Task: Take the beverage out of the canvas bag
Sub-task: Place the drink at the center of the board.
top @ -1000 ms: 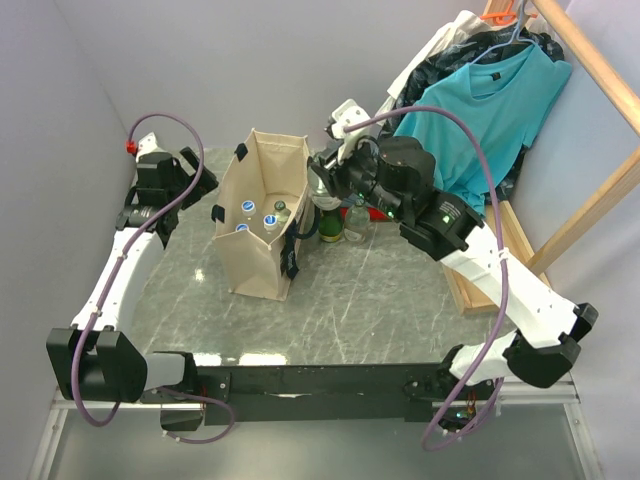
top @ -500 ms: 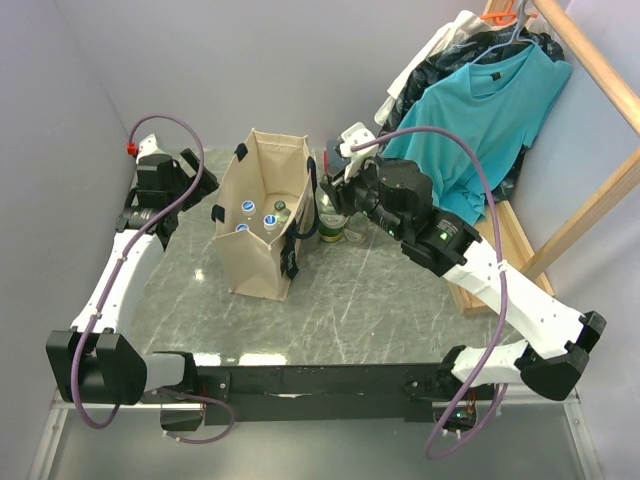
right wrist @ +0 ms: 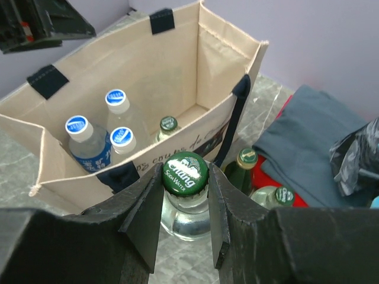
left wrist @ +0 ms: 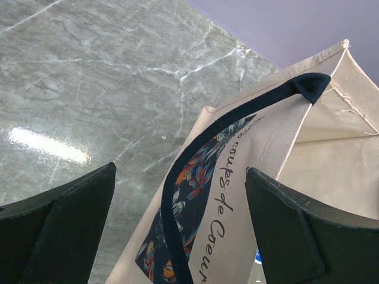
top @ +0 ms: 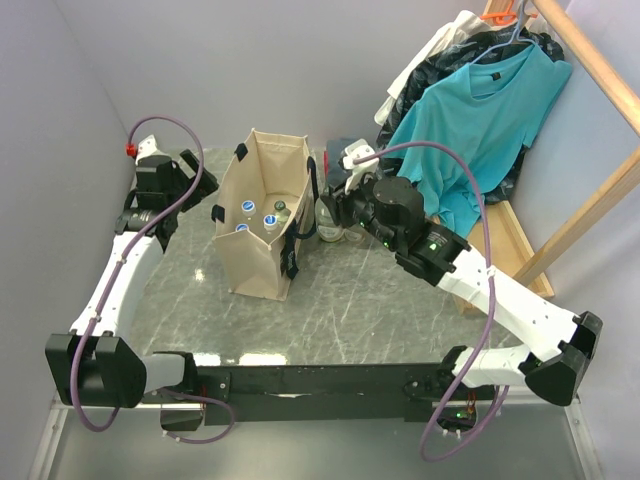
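The beige canvas bag [top: 262,215] stands open left of the table's middle, and its black handle [left wrist: 177,195] shows in the left wrist view. Inside it are three blue-capped water bottles [right wrist: 77,125] and a green-capped one [right wrist: 169,123]. My right gripper [right wrist: 185,177] is shut on the neck of a clear soda-water bottle with a green cap [right wrist: 185,168], just outside the bag's right wall [right wrist: 177,145]. I cannot tell whether that bottle touches the table. In the top view my right gripper [top: 333,205] sits beside the bag. My left gripper [left wrist: 180,177] is open, its jaws empty, left of the bag.
Two more bottles [right wrist: 247,156] [right wrist: 283,195] stand right of the held one, against a grey cloth [right wrist: 308,127] and something red [right wrist: 269,171]. A teal shirt [top: 490,100] hangs on a wooden rack [top: 590,200] at the back right.
My right arm has come down with the green-capped bottle, which is now low beside the bag near the other bottles. The left arm has not moved.
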Controlling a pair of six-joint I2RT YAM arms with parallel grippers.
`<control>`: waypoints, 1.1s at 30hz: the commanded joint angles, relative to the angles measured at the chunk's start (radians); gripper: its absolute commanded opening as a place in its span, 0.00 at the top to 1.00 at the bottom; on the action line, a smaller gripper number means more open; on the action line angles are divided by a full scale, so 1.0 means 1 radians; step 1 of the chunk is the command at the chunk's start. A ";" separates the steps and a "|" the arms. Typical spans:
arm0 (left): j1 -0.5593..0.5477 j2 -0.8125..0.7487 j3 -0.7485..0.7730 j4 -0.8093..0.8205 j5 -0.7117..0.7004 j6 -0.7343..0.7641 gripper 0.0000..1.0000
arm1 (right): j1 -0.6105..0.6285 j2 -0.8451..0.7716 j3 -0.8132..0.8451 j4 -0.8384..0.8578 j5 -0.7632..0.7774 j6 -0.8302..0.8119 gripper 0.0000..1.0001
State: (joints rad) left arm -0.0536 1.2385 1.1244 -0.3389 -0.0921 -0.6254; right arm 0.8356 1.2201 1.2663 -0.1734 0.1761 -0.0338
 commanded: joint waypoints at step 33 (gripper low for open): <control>0.003 -0.013 -0.012 0.021 -0.018 -0.013 0.04 | -0.110 -0.001 -0.327 0.565 -0.029 0.115 1.00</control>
State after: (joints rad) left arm -0.0536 1.2331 1.1145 -0.3401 -0.0963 -0.6258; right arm 0.7319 1.2343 0.9218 0.1390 0.1616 0.0704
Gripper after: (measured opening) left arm 0.966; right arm 0.394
